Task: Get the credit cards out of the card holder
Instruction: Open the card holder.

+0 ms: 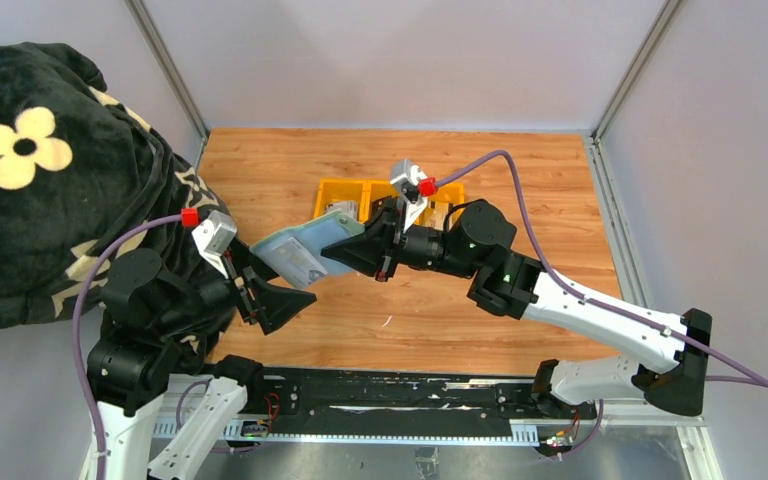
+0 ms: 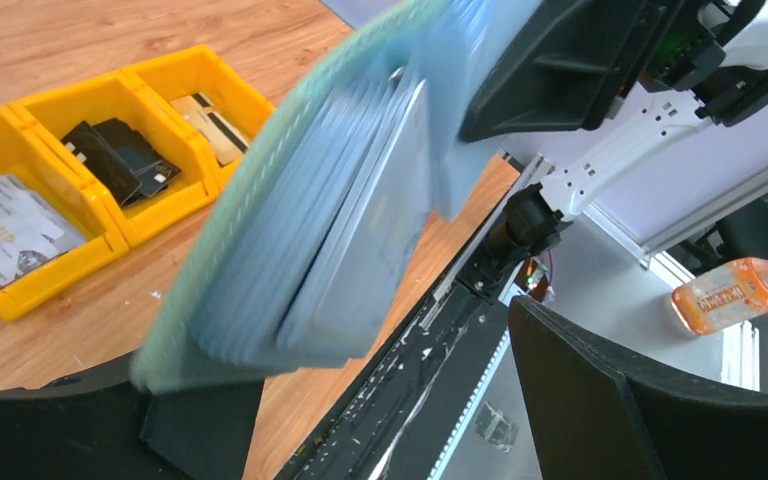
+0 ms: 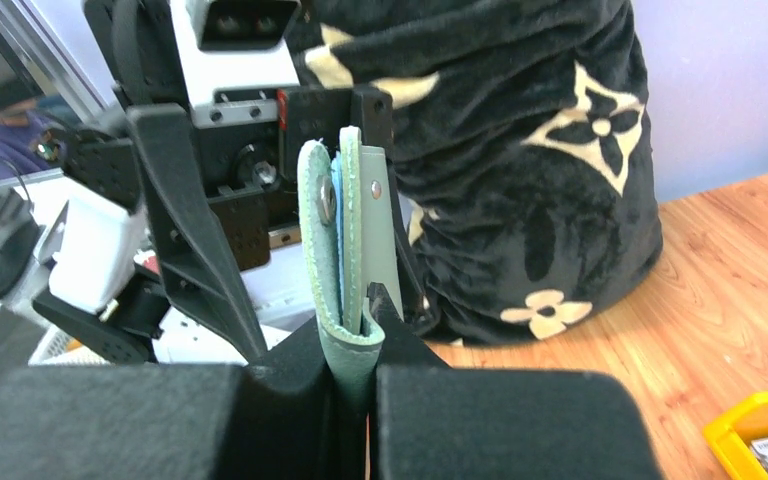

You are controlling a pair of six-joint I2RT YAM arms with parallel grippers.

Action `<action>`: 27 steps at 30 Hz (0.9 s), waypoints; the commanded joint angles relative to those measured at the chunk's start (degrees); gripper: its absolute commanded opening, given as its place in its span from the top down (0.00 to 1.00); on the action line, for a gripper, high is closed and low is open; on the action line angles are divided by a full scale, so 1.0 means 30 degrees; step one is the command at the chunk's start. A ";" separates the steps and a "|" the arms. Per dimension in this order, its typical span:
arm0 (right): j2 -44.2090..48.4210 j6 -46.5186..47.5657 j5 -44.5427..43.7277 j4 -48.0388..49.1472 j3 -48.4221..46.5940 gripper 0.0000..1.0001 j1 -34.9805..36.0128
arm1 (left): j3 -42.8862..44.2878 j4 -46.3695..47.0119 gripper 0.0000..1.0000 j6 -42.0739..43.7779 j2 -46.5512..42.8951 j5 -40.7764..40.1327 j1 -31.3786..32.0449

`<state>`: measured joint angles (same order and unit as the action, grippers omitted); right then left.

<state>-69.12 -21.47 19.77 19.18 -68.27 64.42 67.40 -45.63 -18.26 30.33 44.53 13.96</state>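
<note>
At the far left a black blanket [image 1: 50, 190] with pale flower prints is draped beside the left arm. Next to it the left gripper [image 1: 272, 290] is seen released, its fingers [image 2: 620, 400] spread wide; the card holder [image 1: 300, 252] stands between them, and contact with either finger cannot be made out. The card holder is held up in the air above the wooden surface [image 1: 460, 330], between the two arms. Its sage-green outside and pale blue pockets are shown in the left wrist view, though the pockets' contents are too blurred to be made out. Its folded edge is pinched from the right by the right gripper [image 1: 352, 250], which is clenched on it, the green cover being squeezed between the two black fingers [image 3: 500, 420]. Further right and behind, a yellow three-part tray [image 2: 60, 285] is set on the surface. Silver-grey cards [image 2: 10, 230] are laid in one end compartment, black cards [image 2: 120, 160] in the middle one and a beige card [image 2: 210, 115] in the other end one. Off the surface, an orange drink bottle [image 2: 740, 295] is seen standing upright.
</note>
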 commanded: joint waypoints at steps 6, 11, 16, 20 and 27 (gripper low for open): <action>0.0863 -0.2580 -0.1613 0.5749 0.1177 1.00 0.0111 | -0.0341 0.2765 0.12 -0.1982 -0.0687 -0.0282 0.0006; 0.0870 -0.3003 -0.2338 0.7310 0.1927 1.00 0.0292 | -0.0289 0.3061 0.21 -0.2303 -0.0827 -0.0325 0.0006; 0.0914 -0.3498 -0.2619 0.8082 0.2259 1.00 0.0295 | -0.0758 0.4245 0.30 -0.3451 -0.1201 -0.0378 0.0006; 0.1078 -0.3680 -0.2625 0.8211 0.2513 1.00 0.0308 | -0.0543 0.4067 0.44 -0.3324 -0.0940 -0.1208 0.0006; 0.1242 -0.4780 -0.1585 1.0209 0.3603 1.00 0.0347 | -0.0490 0.4210 0.64 -0.3610 -0.0776 -0.2742 0.0006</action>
<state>-67.18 -32.80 13.54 40.84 -59.11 64.71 65.65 -34.59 -28.10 27.31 38.96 13.96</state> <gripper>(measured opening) 0.073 0.391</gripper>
